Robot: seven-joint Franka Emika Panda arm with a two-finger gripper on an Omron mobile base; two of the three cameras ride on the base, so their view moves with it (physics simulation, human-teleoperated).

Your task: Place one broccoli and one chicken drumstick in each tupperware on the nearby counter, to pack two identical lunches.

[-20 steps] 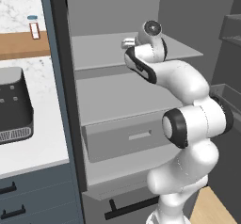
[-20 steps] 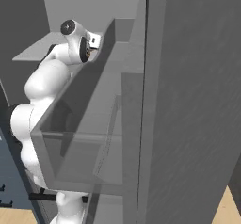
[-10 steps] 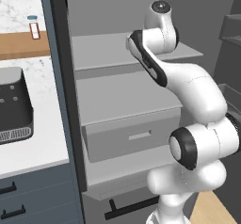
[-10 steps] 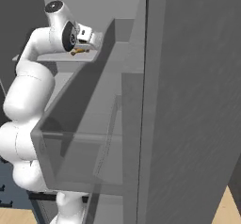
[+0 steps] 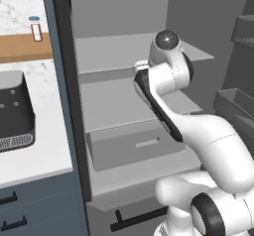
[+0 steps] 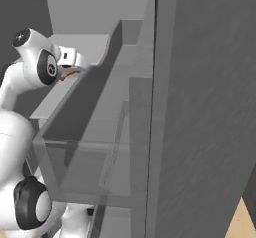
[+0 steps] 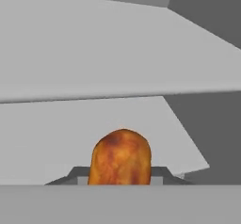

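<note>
Now | gripper (image 7: 121,180) clamped on orange chicken drumstick (image 7: 121,157) inside fridge | risk: drumstick knocks shelf (image 5: 124,56) edge on withdrawal, slips free

The arm (image 5: 198,131) is built of smooth, glossy white rounded segments, joined by dark grey to black rings at the joints. A round dark cap with a paler grey centre is seen on the topmost joint (image 5: 167,40), a long black strip is set along one side of the link below it, and a large black ring with a grey disc inside marks the lowest joint (image 5: 208,217). In the right base view the same white shells are seen, with a black ring around a grey disc on the upper joint (image 6: 48,68), another low down (image 6: 31,209), and a small white boxy block at the wrist (image 6: 70,58).
</note>
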